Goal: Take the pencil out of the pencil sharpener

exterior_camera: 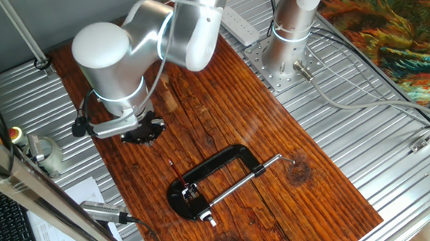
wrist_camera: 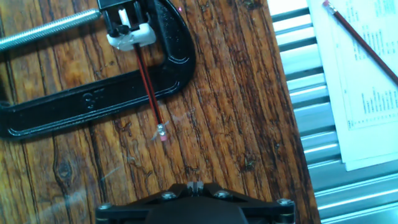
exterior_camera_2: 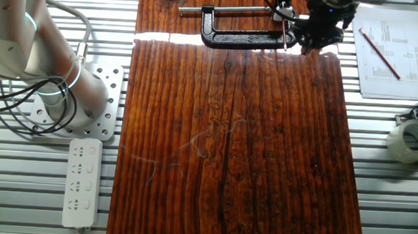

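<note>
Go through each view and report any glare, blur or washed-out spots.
One fixed view: wooden board evenly lit, arm housing brightly lit, pencil barely resolved. The other fixed view: a white glare band crosses the board beside the C-clamp. Hand view: pencil and pencil sharpener sharp, the sharpener slightly overexposed; paper washed out.

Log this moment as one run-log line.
phase: approach | gripper: above board, clear of pencil, jaws closed | pencil: in pencil sharpener, lying across C-clamp | extraction: not yet done
</note>
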Tool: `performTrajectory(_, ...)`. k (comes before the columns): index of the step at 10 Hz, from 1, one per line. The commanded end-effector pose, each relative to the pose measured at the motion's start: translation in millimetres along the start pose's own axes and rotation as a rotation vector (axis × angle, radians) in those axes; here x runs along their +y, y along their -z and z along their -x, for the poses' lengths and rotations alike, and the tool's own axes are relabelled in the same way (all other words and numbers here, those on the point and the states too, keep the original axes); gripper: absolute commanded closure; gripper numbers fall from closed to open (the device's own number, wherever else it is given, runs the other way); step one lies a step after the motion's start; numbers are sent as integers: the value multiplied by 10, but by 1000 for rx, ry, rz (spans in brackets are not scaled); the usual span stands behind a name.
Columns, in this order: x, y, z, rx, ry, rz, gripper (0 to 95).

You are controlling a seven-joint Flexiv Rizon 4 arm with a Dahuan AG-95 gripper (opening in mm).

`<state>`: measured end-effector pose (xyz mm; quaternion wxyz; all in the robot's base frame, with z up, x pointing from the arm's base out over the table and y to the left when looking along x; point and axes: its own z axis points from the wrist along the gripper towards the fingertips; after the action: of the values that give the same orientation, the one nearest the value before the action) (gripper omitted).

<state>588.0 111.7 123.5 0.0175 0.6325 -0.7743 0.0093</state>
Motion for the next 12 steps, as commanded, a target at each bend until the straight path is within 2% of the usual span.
performTrajectory(1, 8, 10, -1, 12, 27, 7, 950)
performTrajectory(2, 8, 10, -1, 24, 34, -13, 950)
performTrajectory(3, 8, 10, -1, -11, 53, -24, 950)
performTrajectory(4, 8, 10, -1, -33, 103, -22, 950)
performTrajectory(6, 8, 10, -1, -51, 166, -19, 950)
performTrajectory(8, -1, 1, 54, -86, 158, -19, 950)
performTrajectory(9, -25, 1, 120, -92, 161, -18, 950)
performTrajectory(12, -125, 34, 397, -81, 176, -22, 950)
